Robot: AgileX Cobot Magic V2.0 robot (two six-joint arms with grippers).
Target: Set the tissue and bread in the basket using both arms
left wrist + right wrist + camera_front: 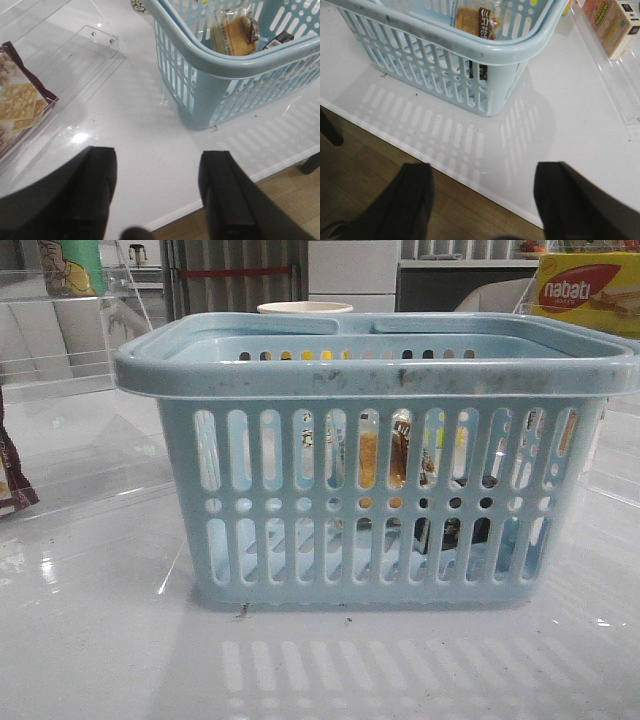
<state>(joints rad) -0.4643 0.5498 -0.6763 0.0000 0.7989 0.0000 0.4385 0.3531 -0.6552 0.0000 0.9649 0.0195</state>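
Leaning upright inside the basket (pixel 370 455), the bread (pixel 234 36) shows plainly only to the two wrist cameras: golden-brown, in clear wrap, with a dark printed label band. From the front it is just a tan strip behind the slots. The tissue (pixel 281 39), a small blackish pack, lies in the basket beside the bread; the left wrist view catches its corner over the rim, the right wrist view a dark sliver behind the slots, the front view a dark shape low in the right half. One bread, one tissue, one pale-blue basket with a scuffed rim stand on the white table (pixel 100 640).

Both grippers are empty and spread wide: the left gripper (pixel 157 192) above the table's edge, well apart from the basket, the right gripper (pixel 482 200) over the table's edge and the wooden floor (pixel 365 165). Neither arm appears from the front.

A maroon snack bag (pixel 20 97) lies in a clear tray, and a yellow nabati box (pixel 585 290) stands behind the basket to the right.
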